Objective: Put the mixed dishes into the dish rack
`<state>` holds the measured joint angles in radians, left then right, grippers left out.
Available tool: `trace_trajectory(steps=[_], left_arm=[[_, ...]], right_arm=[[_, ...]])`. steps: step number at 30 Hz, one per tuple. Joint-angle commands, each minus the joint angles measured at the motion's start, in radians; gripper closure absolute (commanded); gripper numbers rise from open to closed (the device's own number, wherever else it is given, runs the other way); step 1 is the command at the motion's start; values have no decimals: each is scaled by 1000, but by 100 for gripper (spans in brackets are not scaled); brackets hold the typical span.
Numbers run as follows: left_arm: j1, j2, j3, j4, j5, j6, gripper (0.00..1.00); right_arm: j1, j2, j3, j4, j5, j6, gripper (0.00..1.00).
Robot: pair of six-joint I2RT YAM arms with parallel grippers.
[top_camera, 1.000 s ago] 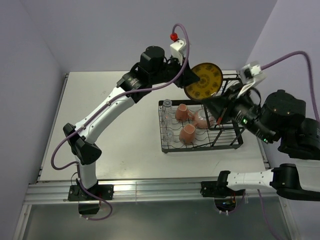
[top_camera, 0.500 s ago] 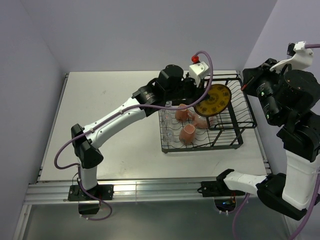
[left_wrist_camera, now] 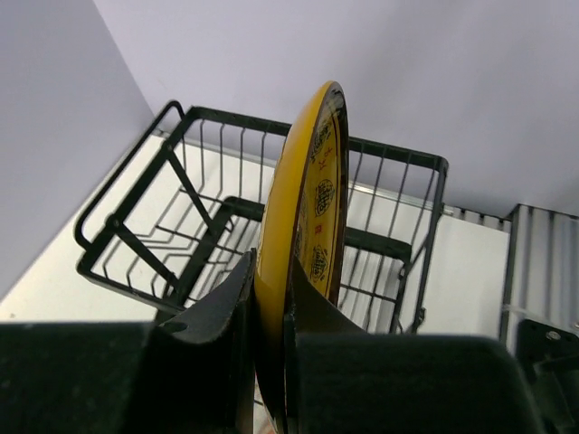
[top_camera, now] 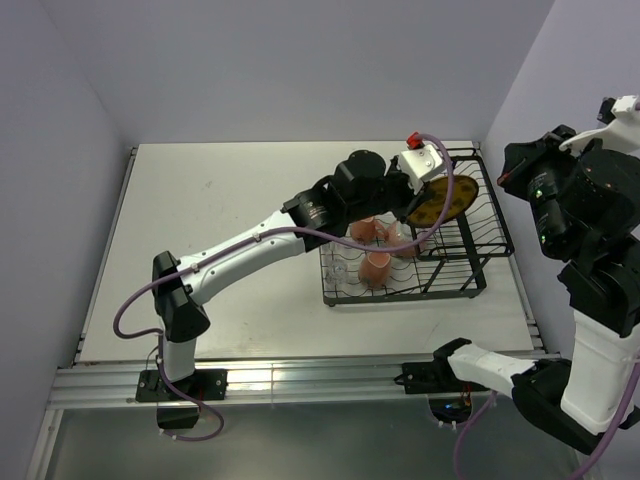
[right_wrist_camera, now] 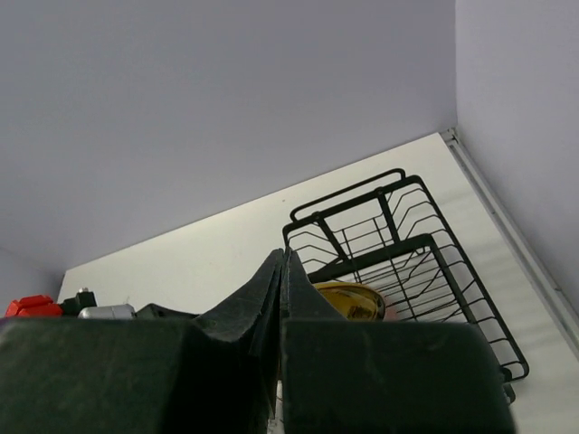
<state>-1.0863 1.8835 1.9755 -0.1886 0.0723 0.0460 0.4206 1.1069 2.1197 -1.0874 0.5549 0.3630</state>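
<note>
The left fingers [left_wrist_camera: 224, 312] clamp the lower rim of the yellow plate [left_wrist_camera: 303, 208] and hold it on edge, probably so it can slide upright between the wires of the dish rack [left_wrist_camera: 127, 226]. The plate rises from between the fingers, above the rack's taller basket section; whether it touches the wires is unclear. Two mugs [top_camera: 377, 268] and the bowl [top_camera: 405, 240] sit in the rack's low tray. The right fingers [right_wrist_camera: 258, 303], pressed together and empty, hang high beside the rack's right end.

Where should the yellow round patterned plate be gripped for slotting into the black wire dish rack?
By the rim, a finger on each face, coming from the side away from the black wire dish rack. The yellow round patterned plate stands on edge, so that leaves its far edge free to enter; the left fingers hold it so.
</note>
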Motion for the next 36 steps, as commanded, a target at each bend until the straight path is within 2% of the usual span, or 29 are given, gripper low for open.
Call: trace_trajectory(steps=[1,7,25,36], left_arm=[[-10,31,68,86,-29,60,100],[-40,26,-33,179,-40,91,100],[-66,127,34,172,70,84,100],[-84,219,124,123,40,91,100]], right_arm=[[-8,-22,11,-2,3,24,100],[-9,-42,19,12,13,37,100],[-11,-90,-1,12,33,70,100],[-11,-102,-15,12,37,63,100]])
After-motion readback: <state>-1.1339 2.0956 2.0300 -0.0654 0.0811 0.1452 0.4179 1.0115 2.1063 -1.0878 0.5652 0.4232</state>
